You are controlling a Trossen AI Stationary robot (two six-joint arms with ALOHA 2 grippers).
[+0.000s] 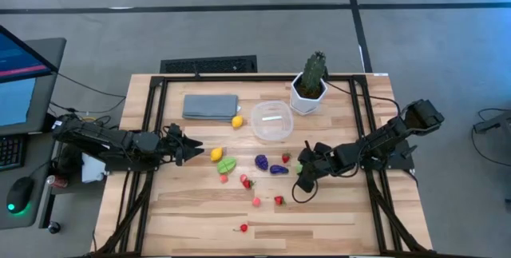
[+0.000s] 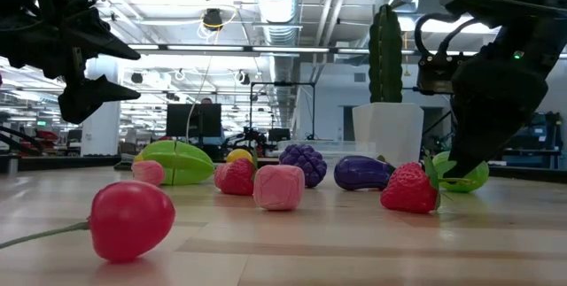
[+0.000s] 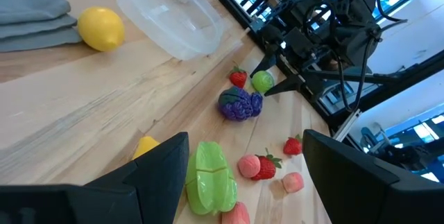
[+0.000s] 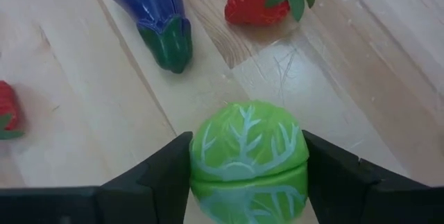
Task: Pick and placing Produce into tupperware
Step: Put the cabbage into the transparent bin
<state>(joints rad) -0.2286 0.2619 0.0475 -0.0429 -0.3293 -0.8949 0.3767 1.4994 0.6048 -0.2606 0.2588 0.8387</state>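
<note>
Right gripper (image 4: pixel 244 182): my jaws sit low over the tabletop (image 1: pixel 335 218), to the right of the produce; the dark fingers (image 4: pixel 163 172) stand on either side of a green cabbage (image 4: pixel 248 158) and look to be touching it, though I cannot tell whether it is gripped or lifted.
Left gripper (image 1: pixel 194 149): my other arm waits at the left side of the tabletop, jaws parted and empty, pointing toward the produce.
Tupperware (image 1: pixel 271 121): clear round container at the back middle of the tabletop, just left of the white cactus pot (image 1: pixel 307 94); I cannot tell whether anything lies inside.
Produce near my right jaws: a purple eggplant (image 4: pixel 149 9) and a red strawberry (image 4: pixel 260 2) lie on the wood just beyond the cabbage.
Produce in the middle: purple grapes (image 1: pixel 261 161), a green star fruit (image 1: pixel 227 164) and a yellow piece (image 1: pixel 216 154) lie in front of the tupperware, with several small red and pink pieces scattered toward the front edge.
Lemon (image 1: pixel 237 121): on the tabletop between the tupperware and the folded grey cloth (image 1: pixel 211 106), touching the cloth's corner.
Nearest the front: a red piece with a thin stem (image 2: pixel 133 220) lies apart from the rest.
</note>
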